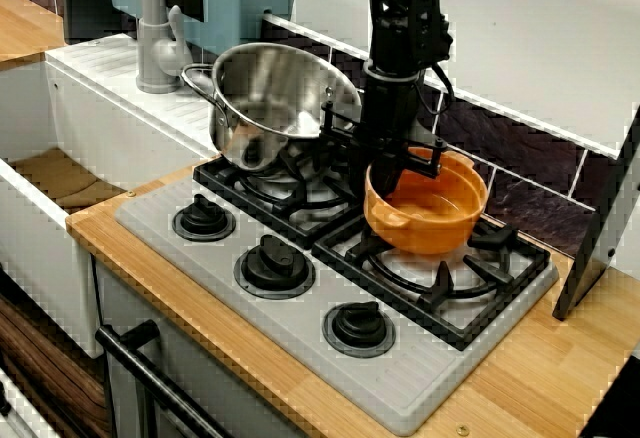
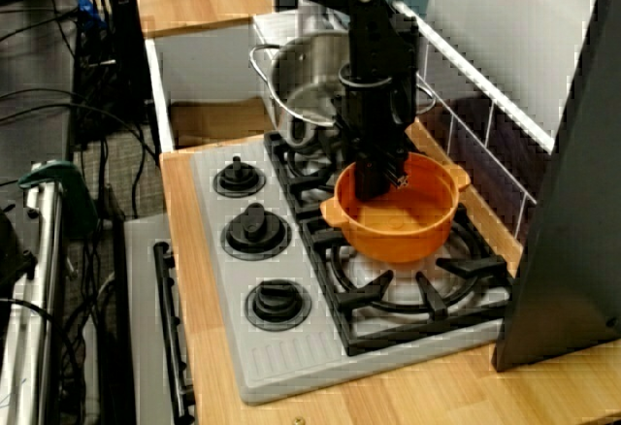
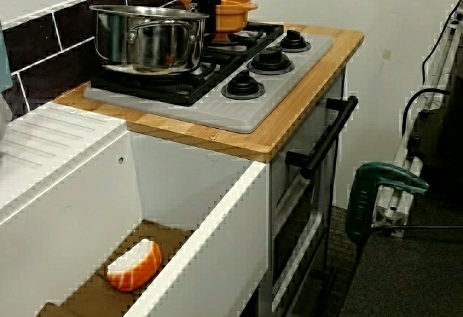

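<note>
Arm comes down from above over the right rear of the hob (image 1: 300, 333). Gripper (image 1: 386, 186) is sunk at the back-left rim of the orange pot (image 1: 440, 220). In the high front view the dark jaws overlap the rim and inner wall. In the view from the hob's right end the gripper (image 2: 374, 190) sits just inside the pot's (image 2: 403, 229) wall. Cannot tell whether the jaws are pinching the rim or merely standing against it; they blur into one dark mass.

The orange pot is over the right burner grate (image 1: 470, 293), open side up, slightly tilted in the front view. Whether it rests on the grate is unclear.

A steel pot (image 1: 265, 98) is on the left burner, just beside the orange one. Three black knobs run along the hob's front edge, the middle one (image 1: 273, 263) between the burners. The hob is set into the wooden bench (image 1: 560, 378).

The low view from the sink end shows an orange-and-white piece (image 3: 134, 265) on the sink floor (image 3: 87, 295), well apart from the pots.
</note>
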Controlling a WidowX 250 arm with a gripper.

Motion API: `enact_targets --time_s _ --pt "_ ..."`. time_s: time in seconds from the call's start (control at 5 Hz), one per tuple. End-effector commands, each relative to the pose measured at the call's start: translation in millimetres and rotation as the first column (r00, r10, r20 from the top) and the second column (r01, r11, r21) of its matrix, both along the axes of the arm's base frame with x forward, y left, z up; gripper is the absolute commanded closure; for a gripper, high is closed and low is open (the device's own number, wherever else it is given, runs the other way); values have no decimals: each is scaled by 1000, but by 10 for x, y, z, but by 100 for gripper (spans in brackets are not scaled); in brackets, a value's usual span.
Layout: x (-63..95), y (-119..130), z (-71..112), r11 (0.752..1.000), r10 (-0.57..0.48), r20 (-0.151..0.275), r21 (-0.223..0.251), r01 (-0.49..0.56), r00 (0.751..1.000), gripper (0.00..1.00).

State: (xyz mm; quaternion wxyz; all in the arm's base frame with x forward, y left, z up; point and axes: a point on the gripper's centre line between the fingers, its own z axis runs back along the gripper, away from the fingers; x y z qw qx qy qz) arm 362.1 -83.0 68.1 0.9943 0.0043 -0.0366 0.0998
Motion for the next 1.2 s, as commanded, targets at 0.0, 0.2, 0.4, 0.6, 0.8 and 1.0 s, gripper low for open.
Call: enact_targets --time_s 0.0,0.2,0.4,0.6,0.8,1.0 --pt "-99 -43 365 1000 -1 86 -31 4 996 100" --pt "-136 -77 337 999 -3 78 -31 5 997 100" --pt "-167 -127 325 999 -6 76 -34 9 997 100" --pt "-141 -174 377 999 -10 72 -36 12 997 100" --pt "-123 -217 390 999 -9 70 -33 12 997 100" --pt "-111 -225 324 1000 2 60 -26 0 998 67"
